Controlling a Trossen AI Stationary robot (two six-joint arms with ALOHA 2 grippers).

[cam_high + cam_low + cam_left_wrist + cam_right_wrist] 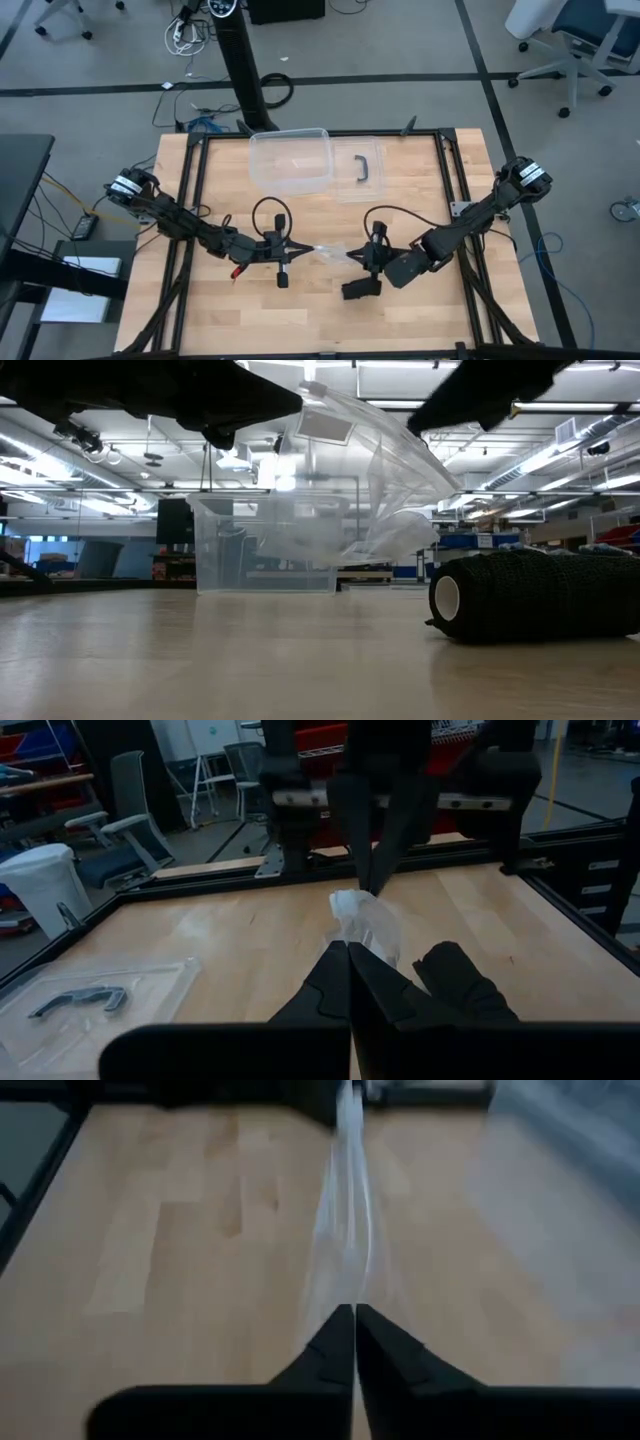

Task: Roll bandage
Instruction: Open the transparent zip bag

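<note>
Wood table (420,200): bandage roll (360,289), clear box (290,160), lid (358,170).

Even overhead light from ceiling strip lamps (120,495) keeps the worktop (300,315) bright with only soft shadows, while the right wrist view is blurred throughout and glare whitens the clear plastic bag (385,480) in the low view.

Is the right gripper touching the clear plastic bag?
Touching. In the right wrist view the right gripper is shut on the edge of the clear plastic bag, which stretches away from its tips. The high view agrees.
</note>
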